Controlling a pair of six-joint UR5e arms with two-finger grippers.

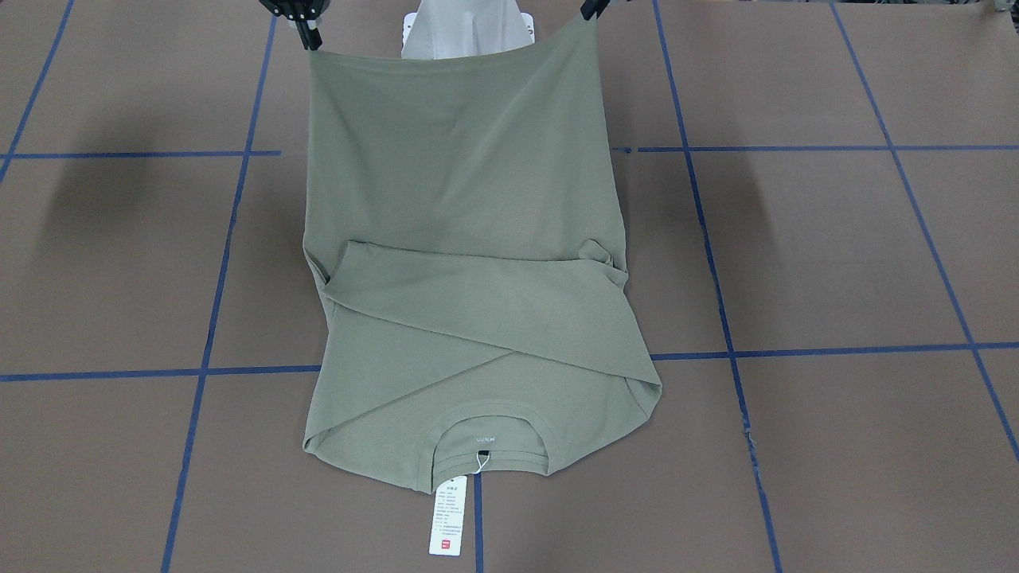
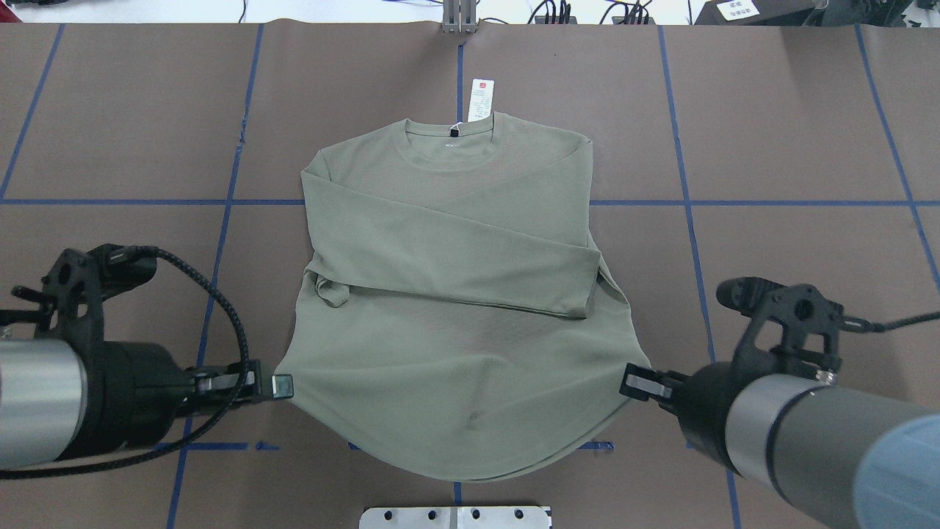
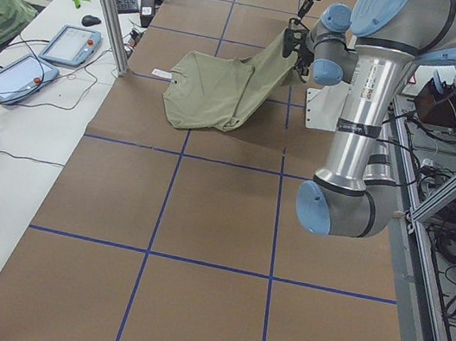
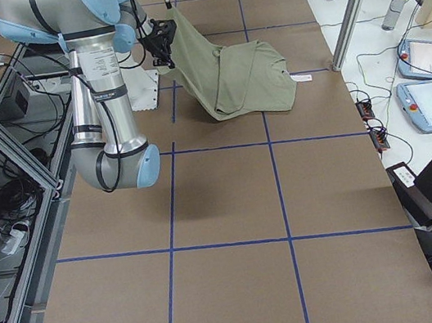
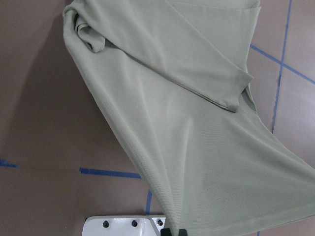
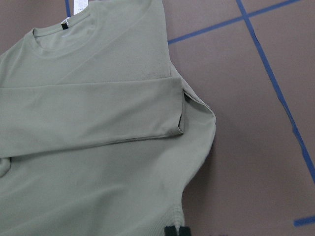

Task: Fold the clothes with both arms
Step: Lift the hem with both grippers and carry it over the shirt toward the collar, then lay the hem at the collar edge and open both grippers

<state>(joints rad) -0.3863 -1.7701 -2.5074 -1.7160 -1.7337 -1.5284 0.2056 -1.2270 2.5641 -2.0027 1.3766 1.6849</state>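
Note:
The sage-green shirt (image 2: 455,294) lies front up on the brown table, collar and white hang tag (image 2: 481,99) at the far side. Both sleeves are folded across the chest. Its hem is lifted off the table and stretched between the two grippers. My left gripper (image 2: 283,386) is shut on the hem's left corner, and also shows in the front view (image 1: 593,9). My right gripper (image 2: 631,382) is shut on the hem's right corner, and also shows in the front view (image 1: 306,32). In the wrist views the shirt (image 5: 197,123) (image 6: 88,123) hangs from the fingertips at the bottom edge.
The white pedestal base (image 2: 455,516) stands under the raised hem at the table's near edge. Blue tape lines (image 2: 683,202) grid the brown table covering. Tablets (image 3: 70,43) and cables lie on a side bench beyond the table's far edge.

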